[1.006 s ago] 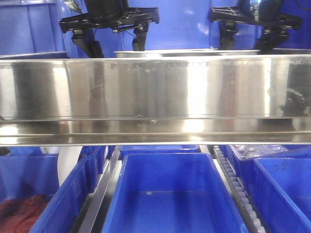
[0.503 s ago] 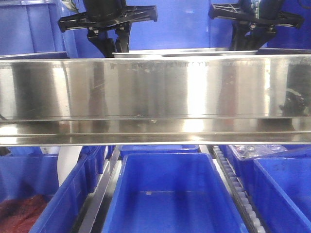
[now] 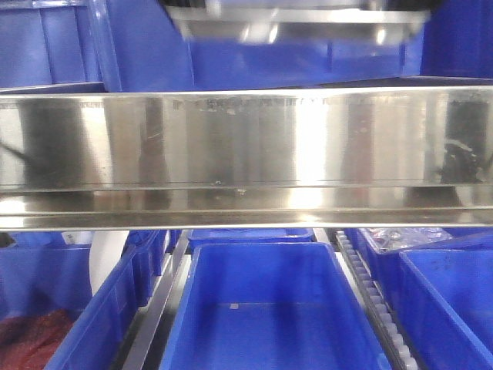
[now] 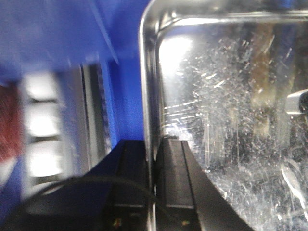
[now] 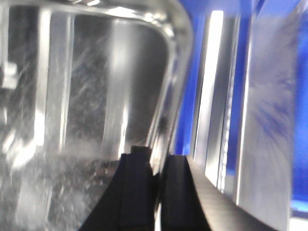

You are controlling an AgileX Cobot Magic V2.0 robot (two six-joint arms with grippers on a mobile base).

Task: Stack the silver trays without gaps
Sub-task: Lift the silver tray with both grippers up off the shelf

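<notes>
**Tray pinched at both ends, up at 12 o'clock**

I see the tray (image 3: 296,25) blurred at the top of the front view, above the shelf rail (image 3: 246,154). My left gripper (image 4: 153,192) pinches its left rim, one finger each side of the wall. My right gripper (image 5: 156,192) clamps the right rim likewise. A blue bin (image 3: 269,308) sits at 6 o'clock

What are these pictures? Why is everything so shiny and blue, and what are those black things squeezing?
It is a robot with two arms. One camera looks from the front, past a long shiny steel shelf rail and deep blue plastic bins. Two more cameras sit on the wrists. Each sees its own black gripper pinching the rolled rim of a shallow, mirror-shiny silver tray: the left gripper on one side, the right gripper on the other. In the front view the tray appears lifted, blurry, near the top.
</notes>
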